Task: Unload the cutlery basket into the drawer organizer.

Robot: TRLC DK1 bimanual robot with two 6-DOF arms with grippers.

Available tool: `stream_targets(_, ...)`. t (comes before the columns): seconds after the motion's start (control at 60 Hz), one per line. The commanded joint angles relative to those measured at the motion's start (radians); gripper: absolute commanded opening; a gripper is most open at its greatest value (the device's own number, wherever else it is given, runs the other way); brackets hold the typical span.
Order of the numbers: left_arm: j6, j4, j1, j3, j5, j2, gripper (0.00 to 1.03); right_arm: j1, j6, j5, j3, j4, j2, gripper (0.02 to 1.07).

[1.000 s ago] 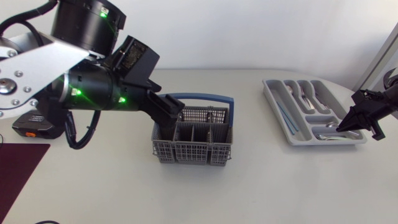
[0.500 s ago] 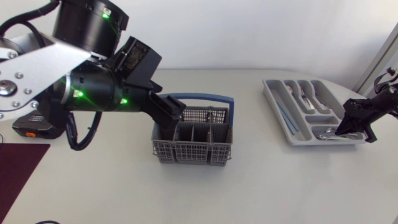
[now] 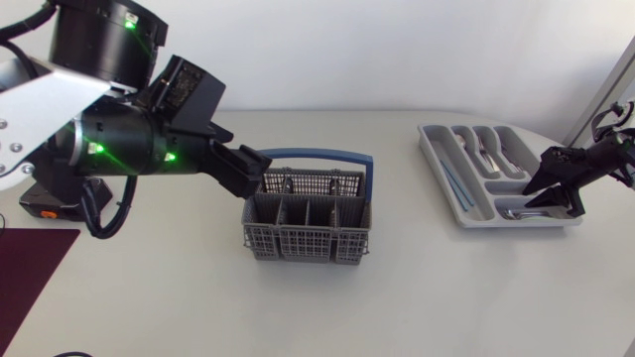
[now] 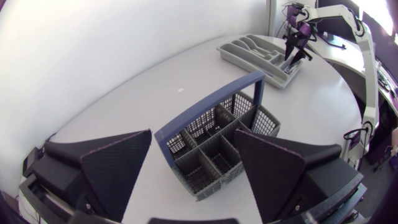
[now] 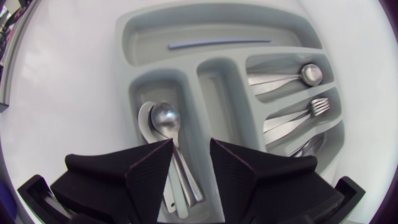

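Observation:
The grey cutlery basket point(image 3: 308, 226) with a blue handle point(image 3: 332, 156) stands mid-table, and its compartments point(image 4: 214, 152) look empty. My left gripper point(image 3: 250, 171) hovers open over the basket's rear left corner; in the left wrist view its fingers point(image 4: 118, 165) are spread wide either side of the basket. The grey drawer organizer point(image 3: 437, 149) sits at the right. My right gripper point(image 3: 549, 193) hangs open just above the organizer's front compartment. A spoon point(image 5: 166, 118) lies there, its handle running under the gap between the fingers point(image 5: 149, 168). Spoons point(image 5: 292, 76) and forks point(image 5: 298, 112) fill other slots.
A thin blue-grey stick point(image 5: 217, 43) lies in the organizer's long compartment. An orange and black device point(image 3: 45, 206) sits at the table's left, behind my left arm. A dark maroon mat point(image 3: 30, 268) covers the front left corner. The organizer is close to the table's right edge.
My right gripper has opened and let the spoon go into the organizer, lowering slightly. My left arm has moved slightly to the left, its gripper still over the basket.

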Motion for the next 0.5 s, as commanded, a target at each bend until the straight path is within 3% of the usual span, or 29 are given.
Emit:
stream_targets(0.0, 0.02, 0.012, 0.033, -0.052, -0.007, -0.03, 0.92, 0.006, 0.044, -0.053, -0.017, -0.027, -0.099, 0.66)
stream_targets(0.283, 0.043, 0.066, 0.14, -0.146, -0.007, -0.082, 0.92, 0.08, 0.181, -0.19, -0.351, 0.025, -0.407, 0.66)
stream_targets(0.483, 0.063, 0.128, 0.225, -0.23, -0.007, -0.079, 0.92, 0.258, 0.416, -0.207, -0.741, 0.305, -0.687, 0.66)
